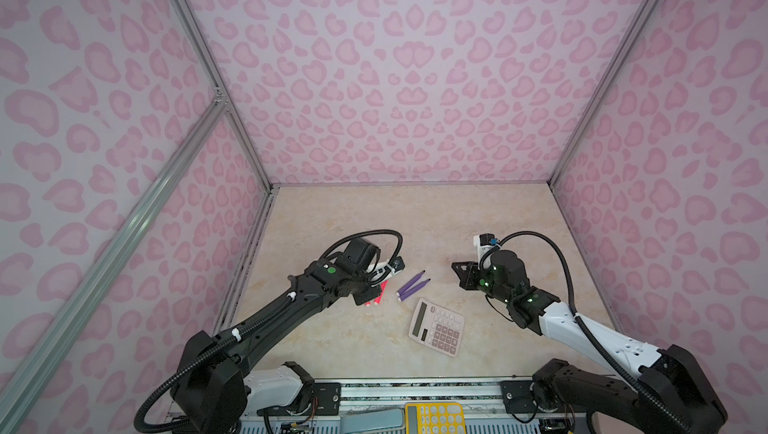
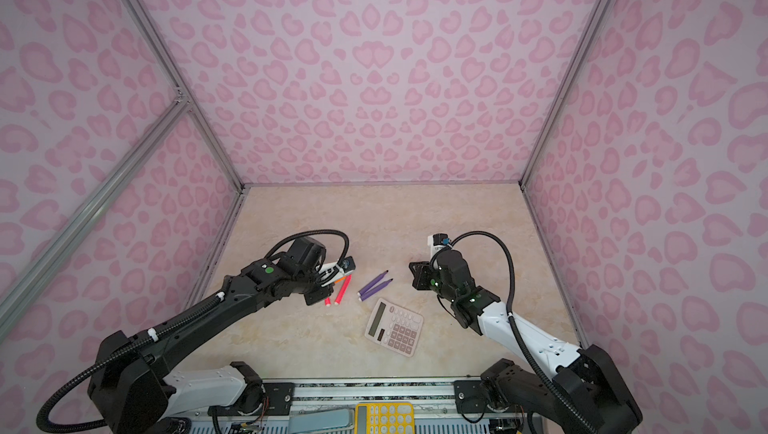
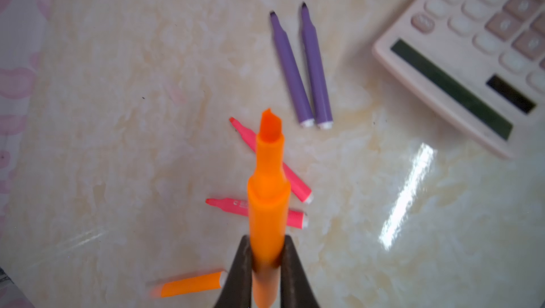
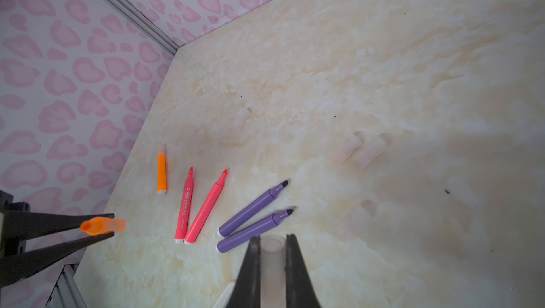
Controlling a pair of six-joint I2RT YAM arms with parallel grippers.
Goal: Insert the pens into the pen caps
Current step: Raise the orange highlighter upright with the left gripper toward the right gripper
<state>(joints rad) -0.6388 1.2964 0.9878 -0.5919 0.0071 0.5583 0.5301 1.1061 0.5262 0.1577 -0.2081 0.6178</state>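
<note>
Alignment matters now: left claw [image 3: 266, 238] grips an orange pen [image 3: 267, 173] above the counter [image 3: 118, 114], right claw [image 4: 272, 236] pinches a clear cap [image 4: 272, 265]; bring tip and cap mouth onto one line, then push gently.

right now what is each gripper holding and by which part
Left gripper: orange pen, pinched on its rear barrel, tip free. Right gripper: clear pen cap, pinched across its sides.
</note>
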